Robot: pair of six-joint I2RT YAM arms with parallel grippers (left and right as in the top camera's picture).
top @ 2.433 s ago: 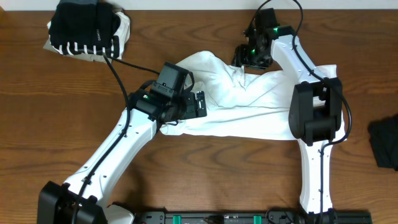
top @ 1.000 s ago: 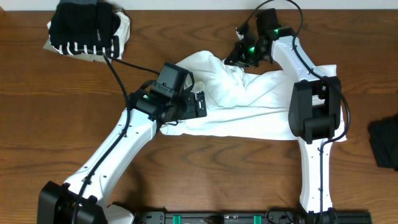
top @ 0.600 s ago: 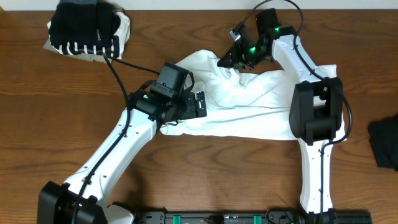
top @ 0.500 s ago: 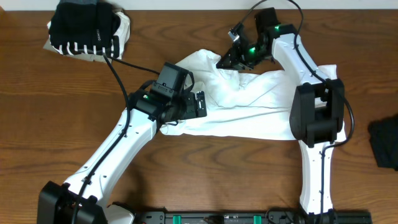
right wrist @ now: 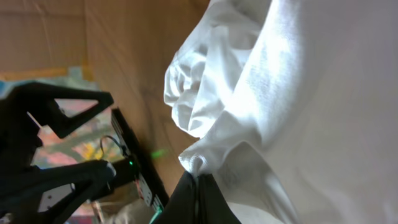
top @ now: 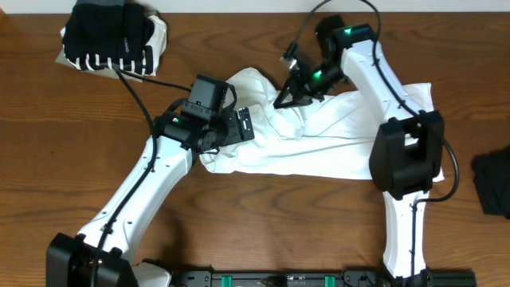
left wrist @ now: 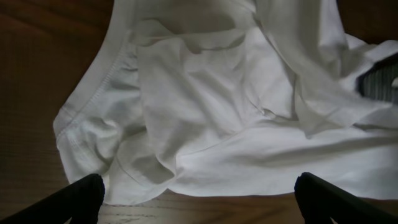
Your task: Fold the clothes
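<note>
The clothes in play are a large white T-shirt (top: 335, 135), crumpled across the middle of the wooden table. My right gripper (top: 285, 100) is shut on a pinched fold of its upper edge and holds that fold off the table. In the right wrist view the black fingers (right wrist: 200, 202) meet on a small white bunch of the shirt (right wrist: 249, 93). My left gripper (top: 243, 127) hovers over the shirt's left end, wide open. In the left wrist view it (left wrist: 202, 199) has nothing between its fingertips, with the shirt's hemmed corner (left wrist: 84, 118) below.
A pile of black, striped and beige clothes (top: 111, 36) lies at the back left corner. A dark garment (top: 494, 185) lies at the right edge. Bare wood (top: 263, 215) spreads in front of the shirt, and a black rail (top: 319, 279) runs along the front edge.
My right gripper has moved left and toward the front, carrying the pinched fold over the shirt. My left arm has shifted slightly left and back, still open.
</note>
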